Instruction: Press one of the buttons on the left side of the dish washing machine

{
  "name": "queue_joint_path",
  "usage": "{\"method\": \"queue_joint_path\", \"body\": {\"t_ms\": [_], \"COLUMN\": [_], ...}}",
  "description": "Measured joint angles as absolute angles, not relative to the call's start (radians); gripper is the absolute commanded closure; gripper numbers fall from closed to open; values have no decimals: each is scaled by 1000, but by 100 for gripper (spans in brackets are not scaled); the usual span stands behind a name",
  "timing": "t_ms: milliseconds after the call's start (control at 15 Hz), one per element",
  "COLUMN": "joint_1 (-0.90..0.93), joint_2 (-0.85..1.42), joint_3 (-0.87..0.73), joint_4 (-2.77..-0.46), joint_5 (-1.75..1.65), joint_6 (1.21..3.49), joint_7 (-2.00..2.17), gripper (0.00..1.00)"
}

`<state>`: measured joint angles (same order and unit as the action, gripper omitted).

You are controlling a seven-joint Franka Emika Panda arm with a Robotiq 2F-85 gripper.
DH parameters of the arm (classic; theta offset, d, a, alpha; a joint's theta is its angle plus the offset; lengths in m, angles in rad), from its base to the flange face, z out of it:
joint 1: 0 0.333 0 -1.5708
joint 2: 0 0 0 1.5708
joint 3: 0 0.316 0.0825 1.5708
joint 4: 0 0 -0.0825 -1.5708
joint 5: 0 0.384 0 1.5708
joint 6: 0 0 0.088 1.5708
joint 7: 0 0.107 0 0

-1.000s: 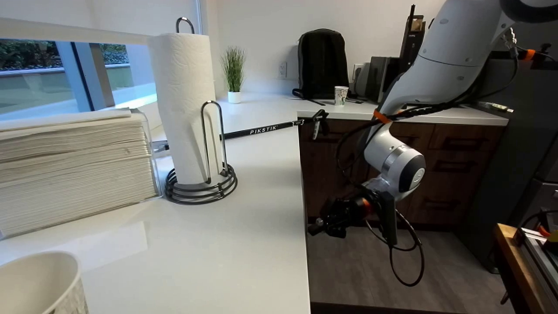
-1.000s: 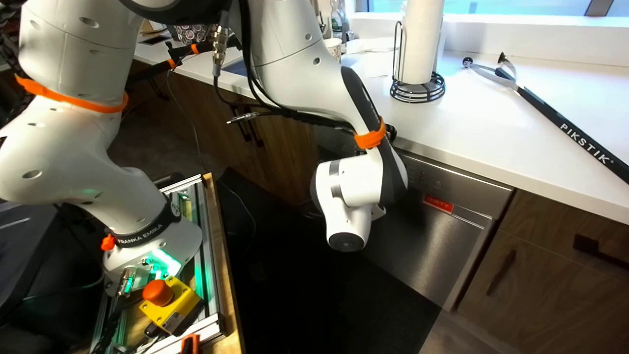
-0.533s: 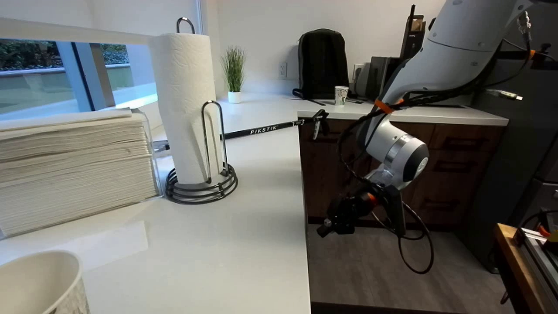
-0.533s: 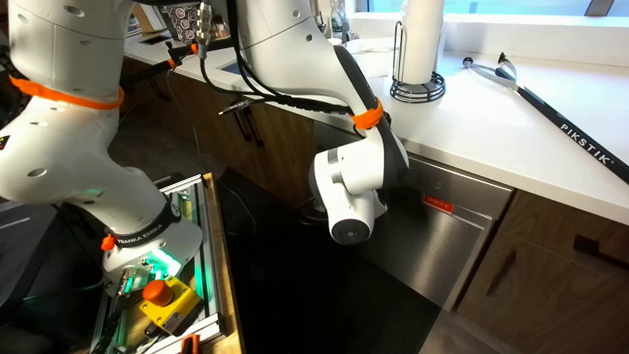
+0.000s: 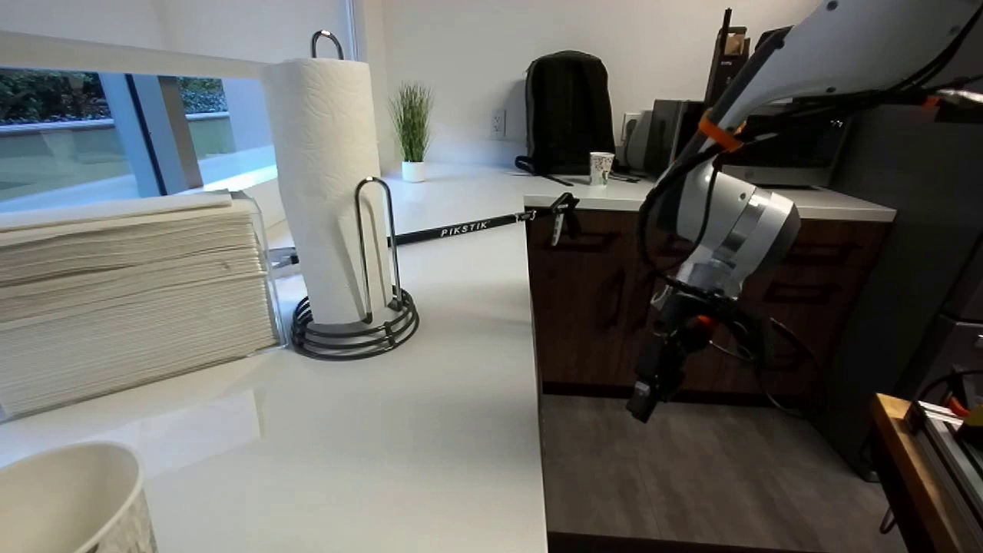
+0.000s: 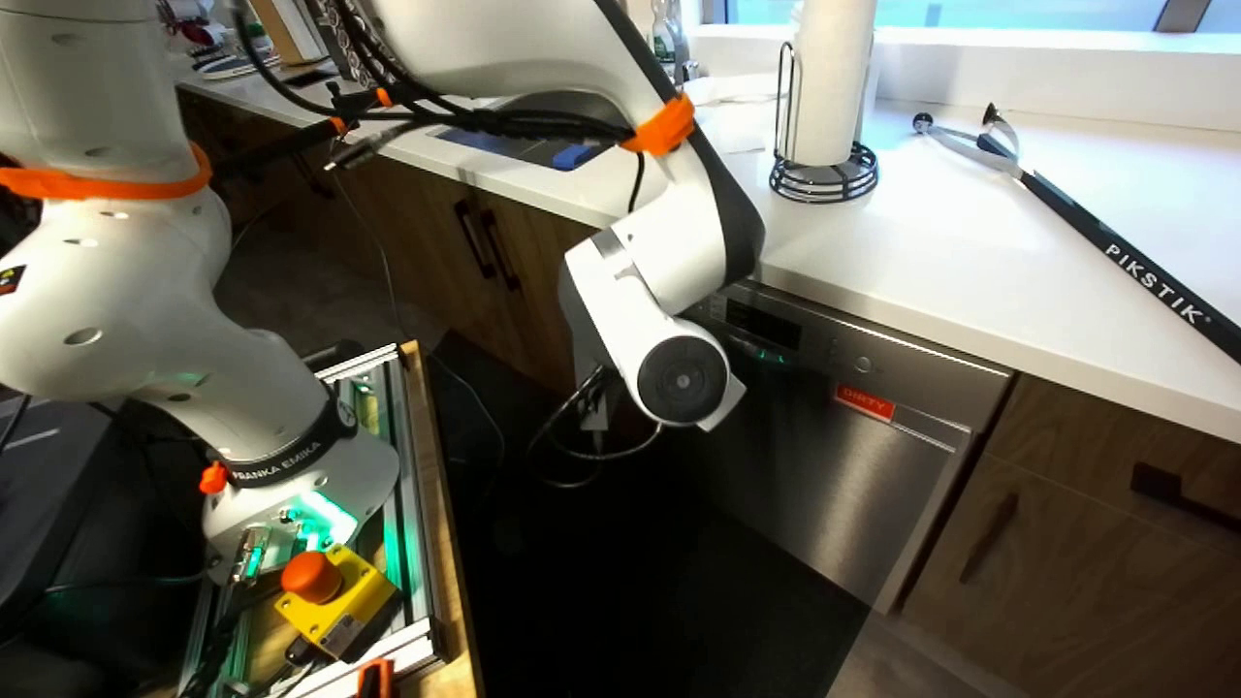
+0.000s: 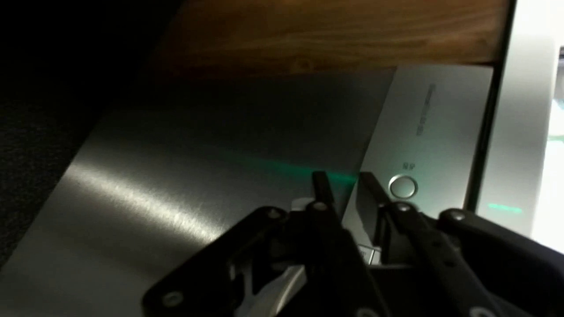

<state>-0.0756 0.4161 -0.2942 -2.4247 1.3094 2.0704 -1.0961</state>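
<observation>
Counter (image 5: 461,453): long front edge, open floor (image 5: 691,484) alongside. Dishwasher (image 6: 853,475): 1, under that edge, btwn wood cabinets (image 6: 1076,543). Towel roll (image 5: 330,200): 1, set back from edge. Claw (image 7: 342,176): 1, clear of edge, narrow gap btwn tips. Cups (image 5: 601,170): 2. Round btn (image 7: 403,187): 1 in wrist view, on dishwasher panel (image 7: 454,114), beside claw tips; contact unclear.
</observation>
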Motion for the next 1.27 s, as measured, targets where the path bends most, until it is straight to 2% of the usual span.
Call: {"method": "queue_joint_path", "body": {"t_ms": [267,400,733,867,1267], "joint_1": [-8,16,49,-1,44], "joint_2": [195,80,-182,-271,-275], "joint_3": [-257,-190,-6,100,45], "joint_4": [-2560,-2625,-2723,-2727,-2728], "joint_5": [1129,1033,678,511,494], "joint_6": [2265,2377,2539,2545,2544], "joint_7": [-1006,-917,-572,-425,-409], "gripper": [15,1,0,0,0]}}
